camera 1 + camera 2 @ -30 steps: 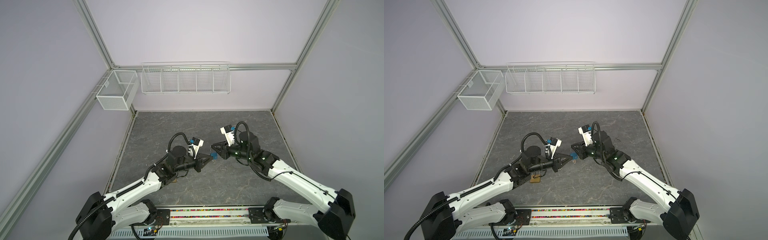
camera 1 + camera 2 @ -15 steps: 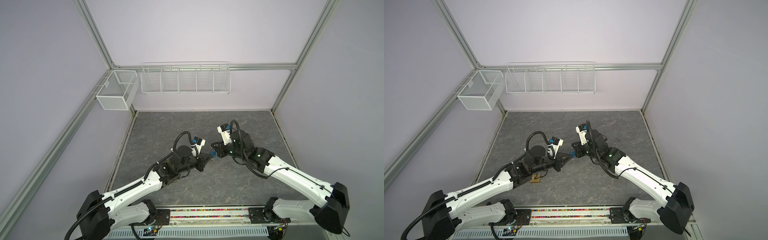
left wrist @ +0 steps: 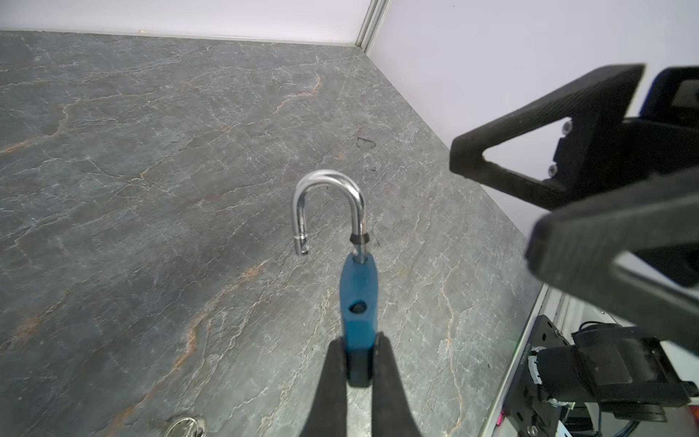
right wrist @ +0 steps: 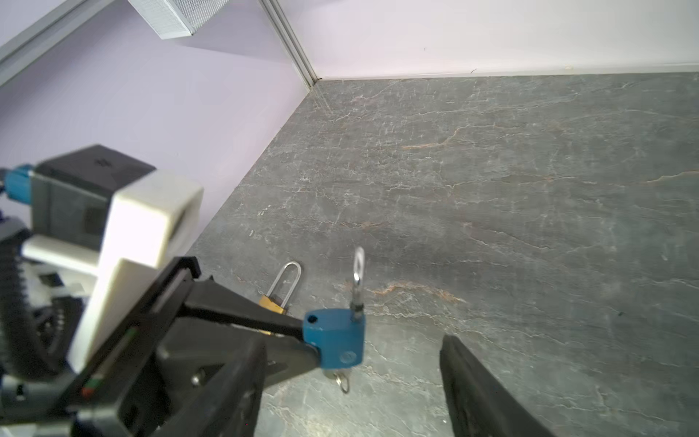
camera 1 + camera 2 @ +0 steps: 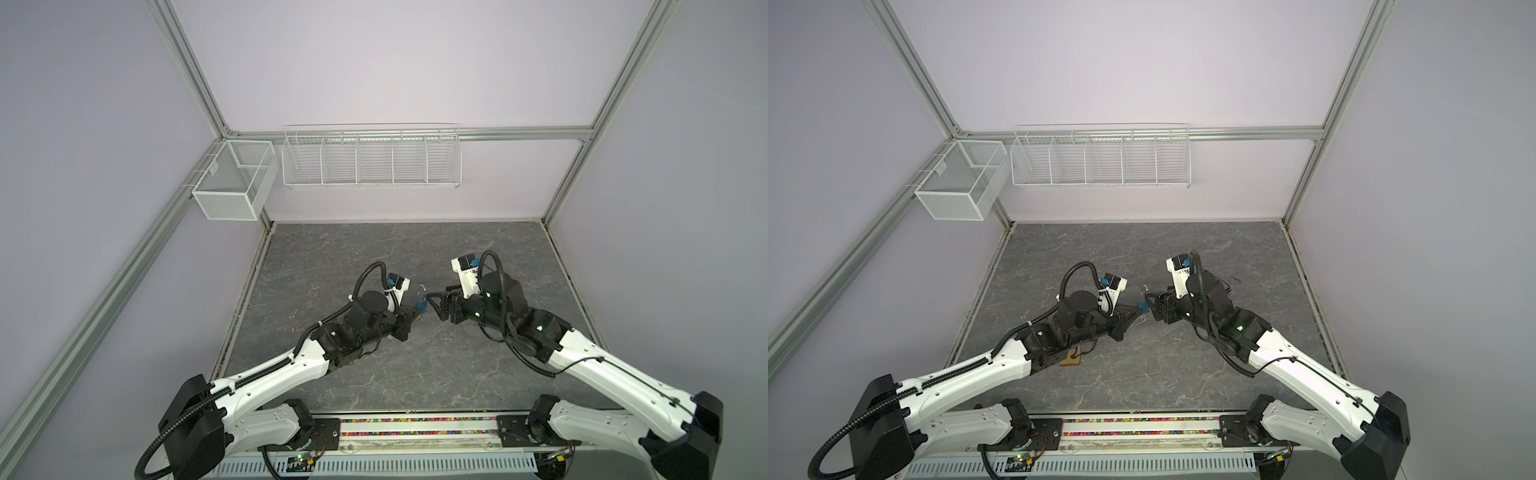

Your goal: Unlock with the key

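My left gripper is shut on the lower end of a blue padlock, held above the table. Its silver shackle stands open, with the free end out of the body. A small silver key with a ring sticks out of the lock's underside. My right gripper is open, its fingertips just short of the lock with nothing between them. In both top views the padlock hangs between the left gripper and the right gripper.
A brass padlock lies on the grey stone table under the left arm. A bunch of keys lies on the table near the left gripper. A mesh box and a wire rack hang on the back walls.
The right gripper, nearly closed at the lock half a second ago, has opened and drawn back a little to the right. The left gripper still holds the padlock in about the same place.
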Available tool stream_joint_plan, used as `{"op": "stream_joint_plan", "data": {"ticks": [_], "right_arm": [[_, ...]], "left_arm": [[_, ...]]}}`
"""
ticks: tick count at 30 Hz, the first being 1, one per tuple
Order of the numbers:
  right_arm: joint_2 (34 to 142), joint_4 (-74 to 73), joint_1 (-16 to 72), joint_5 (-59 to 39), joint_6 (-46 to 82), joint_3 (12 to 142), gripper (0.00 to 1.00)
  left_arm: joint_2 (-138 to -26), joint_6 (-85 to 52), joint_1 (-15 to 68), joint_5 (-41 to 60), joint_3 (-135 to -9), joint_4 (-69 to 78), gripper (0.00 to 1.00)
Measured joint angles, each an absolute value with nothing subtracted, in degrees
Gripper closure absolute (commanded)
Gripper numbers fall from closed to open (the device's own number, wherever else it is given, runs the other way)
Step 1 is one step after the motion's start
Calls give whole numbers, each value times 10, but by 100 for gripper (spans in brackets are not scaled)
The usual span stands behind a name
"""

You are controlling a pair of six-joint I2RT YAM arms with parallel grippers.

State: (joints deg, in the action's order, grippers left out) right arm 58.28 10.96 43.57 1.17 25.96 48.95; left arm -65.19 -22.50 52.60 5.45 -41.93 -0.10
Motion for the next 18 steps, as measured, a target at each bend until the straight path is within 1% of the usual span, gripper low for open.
{"op": "stream_joint_plan", "data": {"ticks": [2, 5, 7, 9, 13, 15, 18], "right_arm": [[563, 76, 408, -17, 266, 445, 23], [546, 15, 372, -65, 285, 377, 30], [536, -18, 357, -95, 298, 343, 39], [531, -43, 353, -119, 309, 333, 43], [523, -105, 352, -167, 317, 333, 48], [523, -124, 352, -183, 318, 334, 53], [523, -143, 352, -202, 322, 334, 53]], "left_arm": [[-636, -232, 513, 88, -403, 18, 100], [-612, -249, 481, 154, -376, 57, 100], [-600, -264, 460, 200, -361, 84, 100], [-595, -280, 449, 242, -354, 110, 100], [-602, -313, 447, 324, -352, 165, 100], [-611, -327, 447, 358, -352, 193, 100], [-624, -343, 447, 394, -352, 220, 100]]}}
